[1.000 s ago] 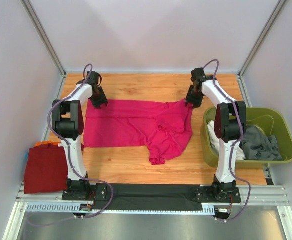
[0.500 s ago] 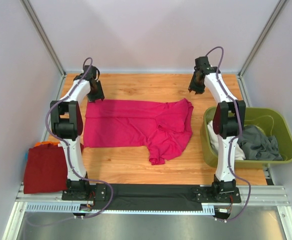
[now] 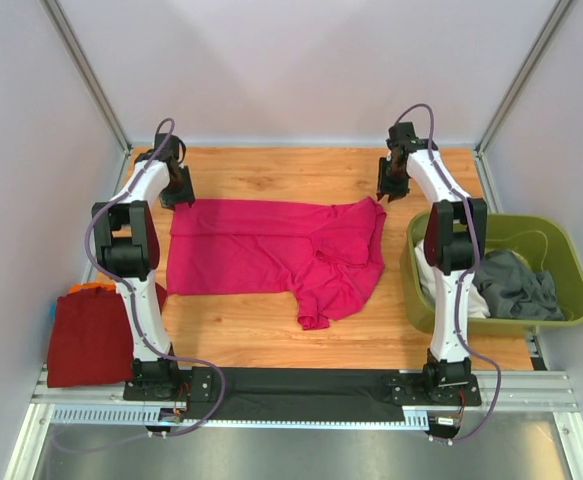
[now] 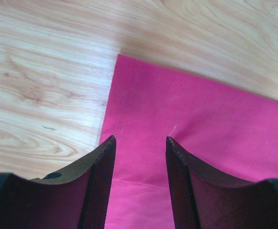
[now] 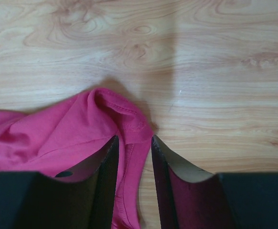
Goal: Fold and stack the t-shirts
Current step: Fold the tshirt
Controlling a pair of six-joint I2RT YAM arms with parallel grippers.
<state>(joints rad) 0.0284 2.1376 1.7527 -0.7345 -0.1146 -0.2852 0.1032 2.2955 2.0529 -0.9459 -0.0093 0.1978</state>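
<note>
Both grippers hang empty with jaws parted, the left gripper (image 3: 177,186) at the flat far corner of the magenta t-shirt (image 3: 261,250) and the right gripper (image 3: 391,186) at its bunched opposite corner, the shirt spread on the wooden table (image 3: 271,170) between them, a folded dark red t-shirt (image 3: 91,335) at the near left corner.

A pale booth around a wooden table (image 3: 271,335).
Plain white walls (image 3: 301,60) close in on three sides, with slanting aluminium posts (image 3: 83,72) at the far corners (the light is soft and even, shadows faint); a black mat (image 3: 301,382) and a metal rail (image 3: 511,392) line the near edge.
</note>
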